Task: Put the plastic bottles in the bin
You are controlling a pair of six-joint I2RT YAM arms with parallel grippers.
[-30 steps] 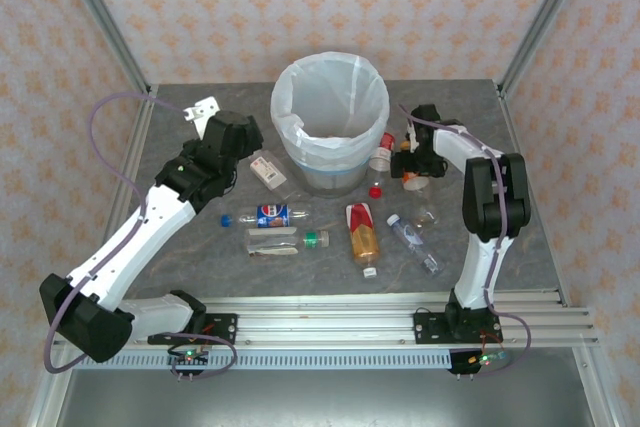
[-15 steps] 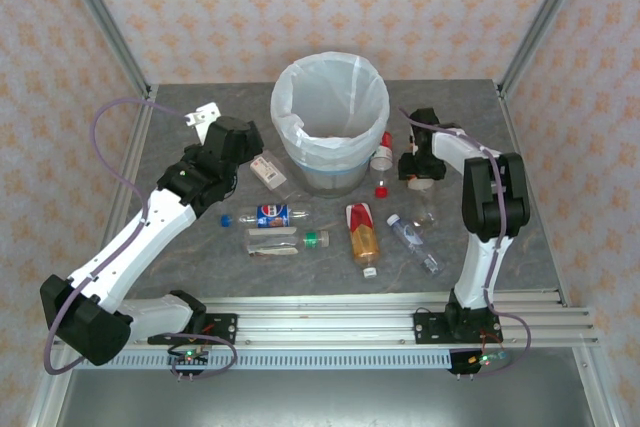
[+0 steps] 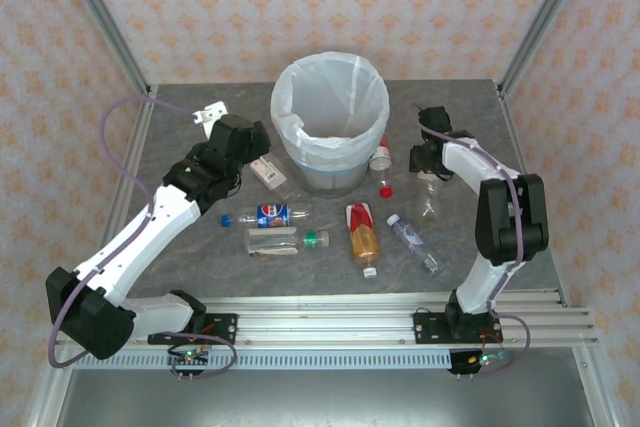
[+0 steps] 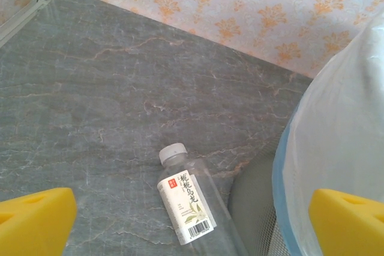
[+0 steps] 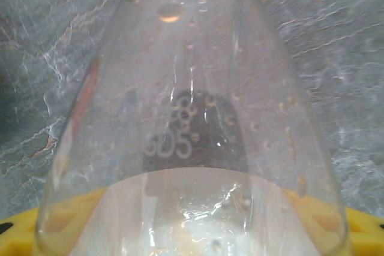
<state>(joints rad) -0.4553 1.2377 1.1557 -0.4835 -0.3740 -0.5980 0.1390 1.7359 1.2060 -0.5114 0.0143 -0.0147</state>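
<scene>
The bin (image 3: 330,129), a grey bucket with a white bag, stands at the back centre. My right gripper (image 3: 428,154) is to its right, shut on a clear plastic bottle (image 3: 430,195). In the right wrist view that bottle (image 5: 192,118) sits between the yellow pads (image 5: 66,214) of the gripper (image 5: 192,232). My left gripper (image 3: 246,143) is open, just left of the bin. It hangs above a white-labelled bottle (image 3: 268,172). In the left wrist view this bottle (image 4: 189,199) lies beside the bin (image 4: 336,166), between the wide-apart fingers of the gripper (image 4: 192,226).
More bottles lie on the table. A red-capped one (image 3: 381,155) leans by the bin. In front of the bin lie a blue-labelled one (image 3: 268,215), a green-capped one (image 3: 285,240), an amber one (image 3: 363,232) and a clear one (image 3: 413,242).
My right gripper has closed on the clear bottle and its arm has swung outward to the right. The left gripper has crept slightly toward the bin, still open.
</scene>
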